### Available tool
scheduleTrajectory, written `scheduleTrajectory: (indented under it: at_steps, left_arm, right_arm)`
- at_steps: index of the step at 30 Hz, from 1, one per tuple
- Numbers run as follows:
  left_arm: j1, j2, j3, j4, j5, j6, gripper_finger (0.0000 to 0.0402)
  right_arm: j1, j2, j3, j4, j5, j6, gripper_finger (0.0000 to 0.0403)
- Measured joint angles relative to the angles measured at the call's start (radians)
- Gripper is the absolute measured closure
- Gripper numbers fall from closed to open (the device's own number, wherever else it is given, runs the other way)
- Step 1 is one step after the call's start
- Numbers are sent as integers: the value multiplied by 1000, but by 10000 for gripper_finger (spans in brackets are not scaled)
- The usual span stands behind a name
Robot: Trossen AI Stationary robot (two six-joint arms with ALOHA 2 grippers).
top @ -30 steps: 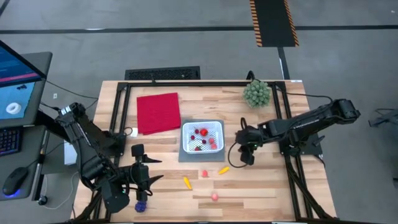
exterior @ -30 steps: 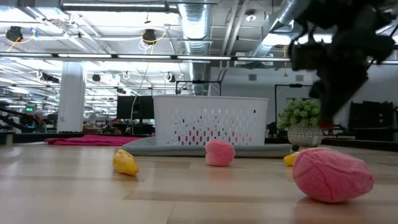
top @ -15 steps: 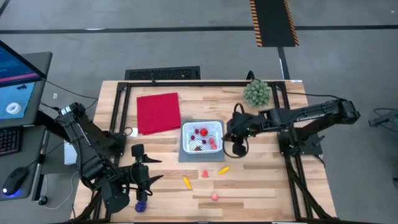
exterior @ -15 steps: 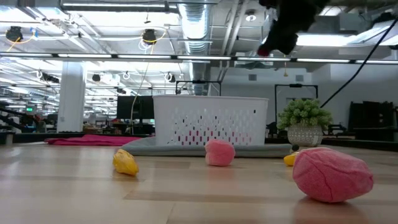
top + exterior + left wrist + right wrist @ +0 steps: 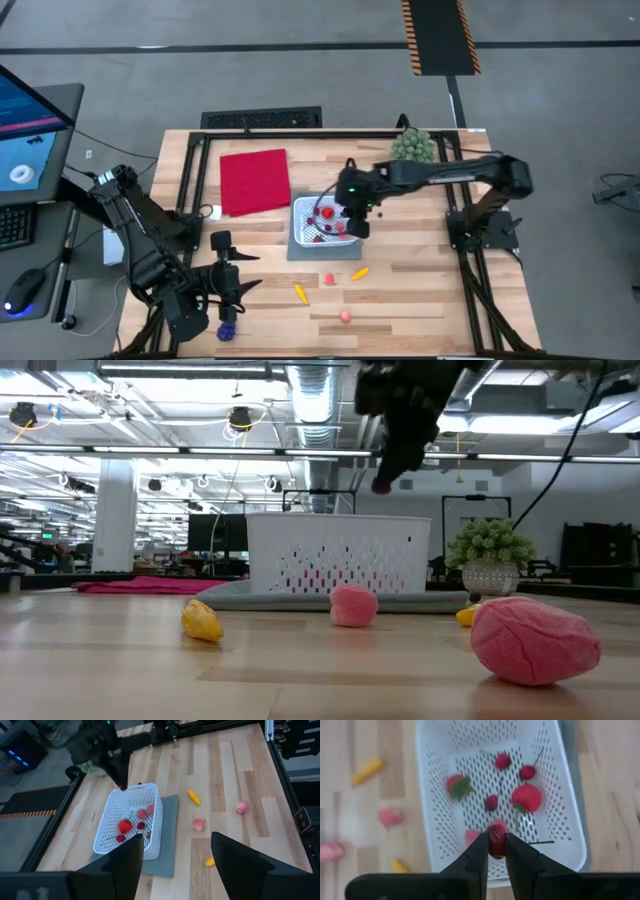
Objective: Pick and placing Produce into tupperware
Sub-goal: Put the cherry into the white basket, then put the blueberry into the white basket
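Note:
The white tupperware [image 5: 325, 219] stands on a grey mat and holds several small red and pink pieces of produce [image 5: 526, 797]. My right gripper [image 5: 496, 851] hangs above the tupperware's right half, shut on a small dark red piece [image 5: 496, 841]. It also shows in the low view, right gripper [image 5: 385, 478], high over the tupperware [image 5: 340, 553]. More produce lies on the wood in front: two pink pieces [image 5: 328, 279], [image 5: 344, 316], and two yellow-orange ones [image 5: 359, 272], [image 5: 300, 292]. My left gripper [image 5: 240, 275] waits open at the near left, by the purple grape bunch [image 5: 228, 328]. My right gripper pinches the dark red piece [image 5: 496, 845] between its two fingers, at their free ends. The fingers come from above, slanting down. The piece is lifted clear, well above the tupperware's rim.
A flat red cloth [image 5: 254, 181] lies left of the tupperware, with a green spiky plant [image 5: 413, 148] at the far right. The grey mat [image 5: 298, 250] sticks out under the tupperware. A dark frame [image 5: 195, 170] borders the table. Bare wood shows to the right of the tupperware.
My right gripper has gone up and toward the table's left edge, from beside the tupperware's right side to above it. It has stayed shut on the small red piece.

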Motion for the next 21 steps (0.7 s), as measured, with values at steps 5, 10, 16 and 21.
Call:
scheduleTrajectory:
  at_steps: [5,10,16,21]
  left_arm:
    - [0,0,0,0,1,-1,178]
    - [0,0,0,0,4,-5,178]
    - [-1,0,0,0,5,-5,178]
    - [-2,0,0,-1,5,-5,177]
  right_arm:
    - [-12,137,89,-92,-5,-18,321]
    - [-20,232,126,-110,-90,-55,318]
    - [-19,287,142,-77,-109,-64,262]
    - [-29,289,147,-63,-112,-63,181]
